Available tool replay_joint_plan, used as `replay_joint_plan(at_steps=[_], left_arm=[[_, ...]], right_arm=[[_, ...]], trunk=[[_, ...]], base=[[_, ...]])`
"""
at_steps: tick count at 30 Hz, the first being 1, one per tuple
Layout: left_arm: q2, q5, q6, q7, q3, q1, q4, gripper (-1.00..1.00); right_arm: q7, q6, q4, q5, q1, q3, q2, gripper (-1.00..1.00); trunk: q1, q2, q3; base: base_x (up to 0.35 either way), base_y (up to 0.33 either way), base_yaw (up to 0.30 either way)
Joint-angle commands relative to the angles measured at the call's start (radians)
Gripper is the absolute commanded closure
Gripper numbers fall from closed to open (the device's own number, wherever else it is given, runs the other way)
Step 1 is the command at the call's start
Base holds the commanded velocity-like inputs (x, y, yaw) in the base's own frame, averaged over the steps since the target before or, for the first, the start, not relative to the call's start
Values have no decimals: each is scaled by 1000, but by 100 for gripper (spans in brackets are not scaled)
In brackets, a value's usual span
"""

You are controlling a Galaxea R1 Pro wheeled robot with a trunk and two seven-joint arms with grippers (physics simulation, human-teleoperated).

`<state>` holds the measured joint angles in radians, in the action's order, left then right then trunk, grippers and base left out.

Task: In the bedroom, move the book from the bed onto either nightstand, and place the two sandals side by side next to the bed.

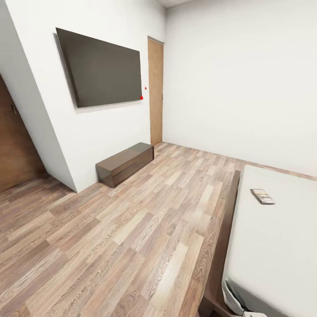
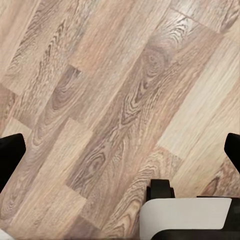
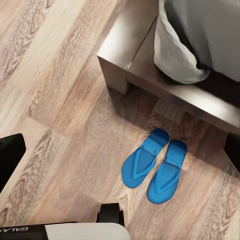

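With both sandals (image 3: 154, 166) already paired on the floor by the bed (image 1: 281, 237) corner and the book (image 1: 263, 196) still lying mid-mattress, both grippers appeared spread and empty, so a long reach across might have nudged it away.

Open wood floor (image 1: 132, 229) runs wide between the bench (image 1: 125, 164) at the wall and the bed (image 1: 273, 246). The bed frame's corner (image 3: 117, 60) juts over the floor, and 2 sandals (image 3: 152, 165) lie just beside it.
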<state>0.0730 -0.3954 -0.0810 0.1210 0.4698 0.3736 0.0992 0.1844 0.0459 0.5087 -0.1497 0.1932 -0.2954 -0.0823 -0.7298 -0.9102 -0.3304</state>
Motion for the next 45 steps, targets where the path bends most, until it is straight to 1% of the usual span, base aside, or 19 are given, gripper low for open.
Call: replay_joint_plan(at_steps=[1,9,26,32,45], left_arm=[[0,-8,-2,3,9,1,0,-100],[0,-8,-2,3,8,1,0,-100],[0,-8,-2,3,8,1,0,-100],[-1,-8,-3,3,9,1,0,-100],[-1,-8,-2,3,8,1,-1,-100]], right_arm=[[9,5,3,-10,0,-8,1,-100],[9,5,3,-10,0,-8,1,-100],[9,5,3,-11,0,-8,1,-100],[9,5,2,-11,0,-8,1,-100],[9,5,2,-11,0,-8,1,-100]], trunk=[[0,-1,-2],[0,-1,-3],[0,-1,-4],[0,-1,-4],[0,-1,-4]], base=[[0,0,246],[0,2,110],[0,33,28],[0,16,196],[0,2,267]])
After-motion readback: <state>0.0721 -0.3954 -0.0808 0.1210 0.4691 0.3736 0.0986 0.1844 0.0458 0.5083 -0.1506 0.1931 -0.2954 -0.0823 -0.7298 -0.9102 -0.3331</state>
